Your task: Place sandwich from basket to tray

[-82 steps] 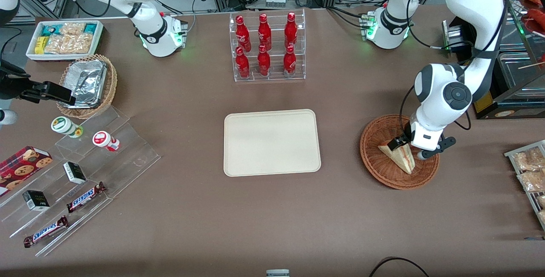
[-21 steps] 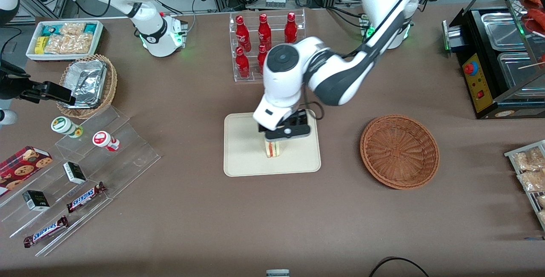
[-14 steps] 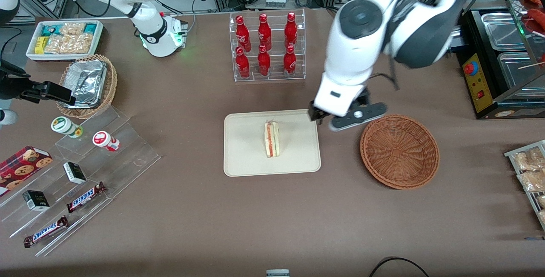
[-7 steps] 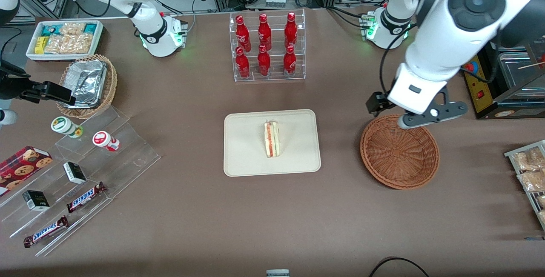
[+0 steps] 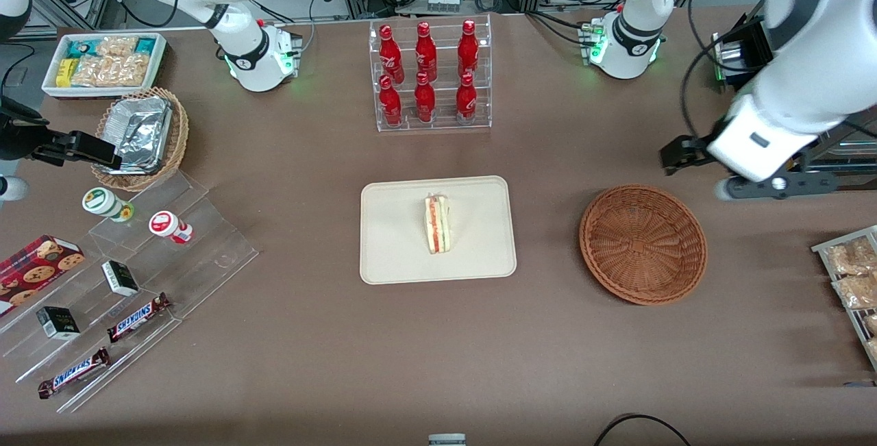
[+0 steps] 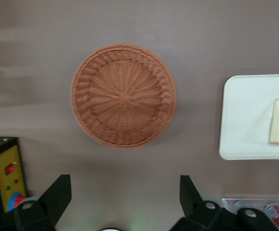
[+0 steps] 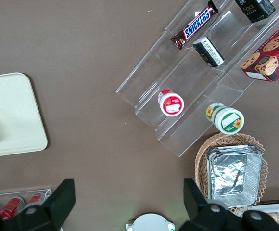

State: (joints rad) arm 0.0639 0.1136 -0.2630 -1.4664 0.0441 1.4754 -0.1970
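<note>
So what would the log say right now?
sandwich: on tray | basket: empty | tool: open, above table, farther than basket

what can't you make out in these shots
- End effector: in the front view the working arm's own wrist covers its fingertips; the left wrist view shows them spread over bare table.
- Sandwich: cut by the frame edge in both wrist views; whole only in the front view, on the tray.
- Basket: nothing hidden, it holds nothing.
</note>
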